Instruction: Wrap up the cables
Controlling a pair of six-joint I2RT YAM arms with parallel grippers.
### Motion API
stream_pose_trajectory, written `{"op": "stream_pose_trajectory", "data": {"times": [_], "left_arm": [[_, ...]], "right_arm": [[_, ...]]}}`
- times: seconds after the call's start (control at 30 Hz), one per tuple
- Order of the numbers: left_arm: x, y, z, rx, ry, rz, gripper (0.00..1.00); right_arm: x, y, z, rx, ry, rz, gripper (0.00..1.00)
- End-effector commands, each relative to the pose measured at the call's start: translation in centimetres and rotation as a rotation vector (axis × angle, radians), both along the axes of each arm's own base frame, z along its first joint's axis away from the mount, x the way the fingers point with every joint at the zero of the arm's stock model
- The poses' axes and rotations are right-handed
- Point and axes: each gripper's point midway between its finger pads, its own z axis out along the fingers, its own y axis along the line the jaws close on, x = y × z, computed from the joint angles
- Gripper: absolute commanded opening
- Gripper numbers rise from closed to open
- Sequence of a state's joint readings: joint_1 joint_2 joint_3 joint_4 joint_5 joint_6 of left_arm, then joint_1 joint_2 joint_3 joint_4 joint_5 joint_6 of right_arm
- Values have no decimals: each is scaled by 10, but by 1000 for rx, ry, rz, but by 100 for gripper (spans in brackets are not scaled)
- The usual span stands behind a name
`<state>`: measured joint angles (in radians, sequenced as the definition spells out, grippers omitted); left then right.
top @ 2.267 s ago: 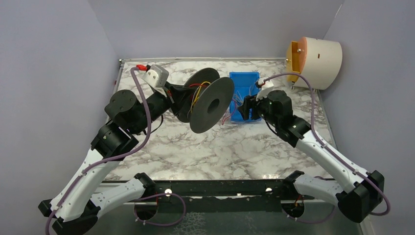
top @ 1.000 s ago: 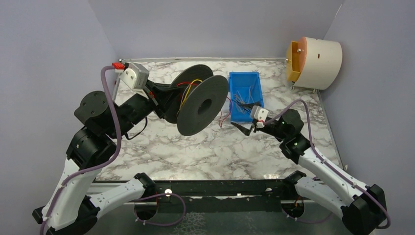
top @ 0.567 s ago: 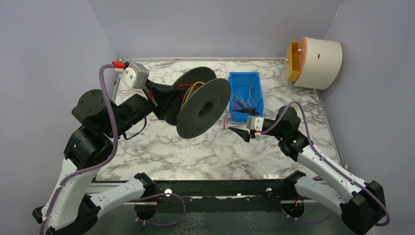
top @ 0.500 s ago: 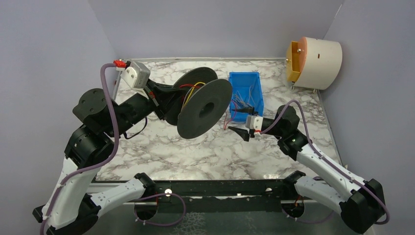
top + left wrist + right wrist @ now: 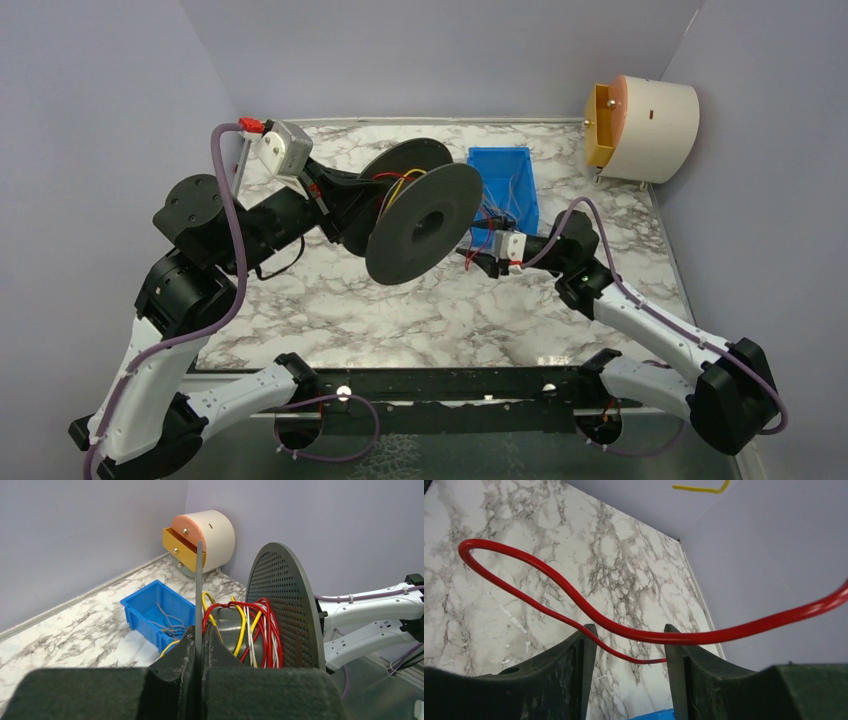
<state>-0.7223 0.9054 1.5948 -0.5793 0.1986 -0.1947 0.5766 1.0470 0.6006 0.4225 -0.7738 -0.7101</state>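
At mid-table, just left of the blue bin (image 5: 503, 163), the left gripper (image 5: 200, 647) is clenched on the thin rim of one flange of the black spool (image 5: 420, 225). It holds the spool off the table (image 5: 330, 300) with the axis roughly level.

Cables (image 5: 252, 625): red, yellow and a few pale ones, wound loosely on the core between the flanges. More loose strands lie in the bin. One red cable (image 5: 574, 597) crosses the right gripper (image 5: 629, 640), which sits low, well below the near flange and in front of the bin. Its jaws stand apart. The cable passes across the gap in a slack loop and is not pinched, as far as the wrist view shows.

Risks, my judgement:
1. With the jaws apart, the red cable can slip out of the gap if the arm moves before closing.
2. Turns on the core are loose, so slack could let them spring off or spill over a flange.
3. Right gripper is well below the flange, but a knock could twist the spool in a grip that has only a thin rim.
4. Bin strands may snag and get dragged out.

Not clear:
- One end of the red cable runs out of frame in the wrist view; the other stops at or behind the right-hand finger.
- Its join to the spool is hidden behind the near flange from above.
- Whether the cable touches either finger: can't tell.
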Motion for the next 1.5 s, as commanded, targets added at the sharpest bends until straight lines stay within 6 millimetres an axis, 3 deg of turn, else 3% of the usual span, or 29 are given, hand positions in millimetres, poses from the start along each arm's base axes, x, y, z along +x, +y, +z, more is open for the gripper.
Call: {"op": "stream_pose_trajectory", "data": {"times": [0.0,0.13,0.33,0.53,0.87,1.07,1.27,1.33,1.47], "left_arm": [[-16,7,41,-102,-89,-27,0],[-15,6,39,-99,-85,-26,0],[-12,5,40,-108,-81,-19,0],[11,10,38,-160,-28,90,0],[48,29,35,-299,19,305,0],[78,48,9,-324,78,501,0],[103,69,-17,-300,99,700,0],[114,69,-36,-260,118,753,0],[129,72,-53,-209,109,837,0]], "right_arm": [[6,3,19,42,-41,-19,54],[7,0,12,44,-22,-45,43],[3,-2,1,51,44,-51,2],[-12,2,-21,86,173,-56,1],[-43,37,-69,68,416,-106,1],[-69,61,-80,37,490,-125,1],[-98,84,-74,13,578,-108,1],[-110,91,-69,-9,593,-99,1],[-135,103,-64,-67,610,-72,1]]}}
